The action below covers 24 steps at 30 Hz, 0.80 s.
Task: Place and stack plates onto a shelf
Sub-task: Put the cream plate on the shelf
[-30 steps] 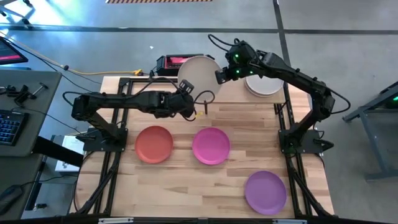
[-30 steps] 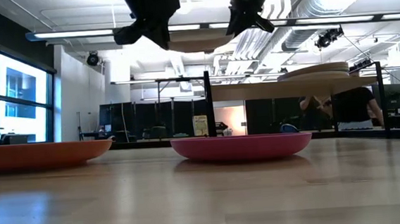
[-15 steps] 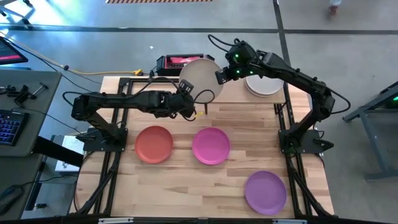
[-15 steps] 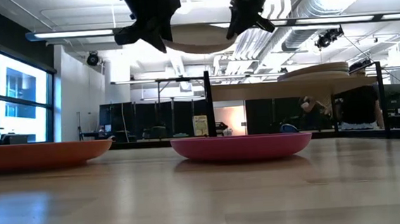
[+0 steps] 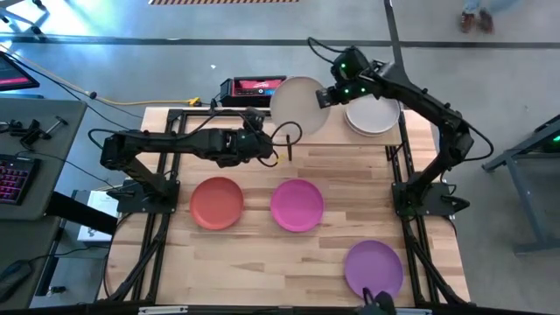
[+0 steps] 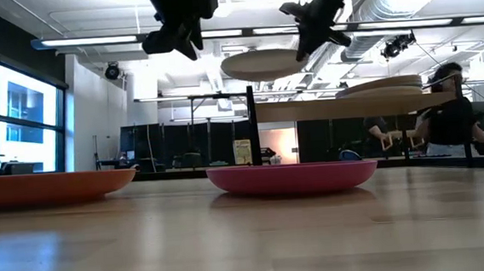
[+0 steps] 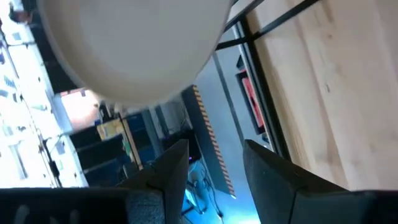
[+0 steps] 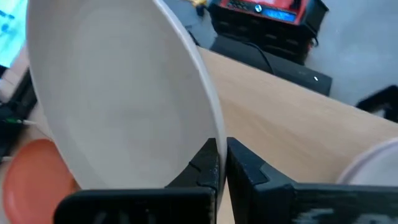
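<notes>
Between right pincer [image 8: 221,163] tips (seemingly): plate [image 8: 118,93].

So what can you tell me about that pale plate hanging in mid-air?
The pale plate is round, shallow, matte off-white, bare inside. It hangs roughly level above the table's far side, beside the shelf. The right gripper pinches its rim; nothing else touches it. The left gripper stands open, clear of it.
</notes>
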Each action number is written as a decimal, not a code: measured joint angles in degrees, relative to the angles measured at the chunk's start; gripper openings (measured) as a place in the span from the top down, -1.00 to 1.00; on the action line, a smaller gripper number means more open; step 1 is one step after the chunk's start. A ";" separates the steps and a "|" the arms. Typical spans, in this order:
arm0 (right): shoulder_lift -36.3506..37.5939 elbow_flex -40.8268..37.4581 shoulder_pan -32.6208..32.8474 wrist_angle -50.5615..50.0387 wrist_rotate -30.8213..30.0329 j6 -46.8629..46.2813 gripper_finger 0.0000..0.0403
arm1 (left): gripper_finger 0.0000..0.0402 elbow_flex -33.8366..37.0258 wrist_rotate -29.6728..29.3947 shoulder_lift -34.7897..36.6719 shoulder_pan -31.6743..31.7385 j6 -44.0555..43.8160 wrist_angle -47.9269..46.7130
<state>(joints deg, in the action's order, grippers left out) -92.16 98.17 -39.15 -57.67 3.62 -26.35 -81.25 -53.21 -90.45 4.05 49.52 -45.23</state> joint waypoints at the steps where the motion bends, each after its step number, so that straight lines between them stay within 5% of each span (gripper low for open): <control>1: 0.00 0.00 -0.73 -0.60 0.42 0.52 1.00 | 0.29 0.00 -0.30 0.00 0.00 -0.65 0.01; 12: 0.00 0.00 -10.02 -4.87 9.17 4.57 1.00 | 0.29 0.00 -0.59 0.01 -0.02 -5.44 0.04; 24: 0.02 -1.02 -13.81 -7.71 9.71 7.18 1.00 | 0.29 0.00 0.48 0.02 0.04 -8.07 0.15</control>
<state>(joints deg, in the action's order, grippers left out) -92.14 97.15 -52.95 -65.39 13.33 -19.17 -81.25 -52.73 -90.43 4.10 41.45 -45.08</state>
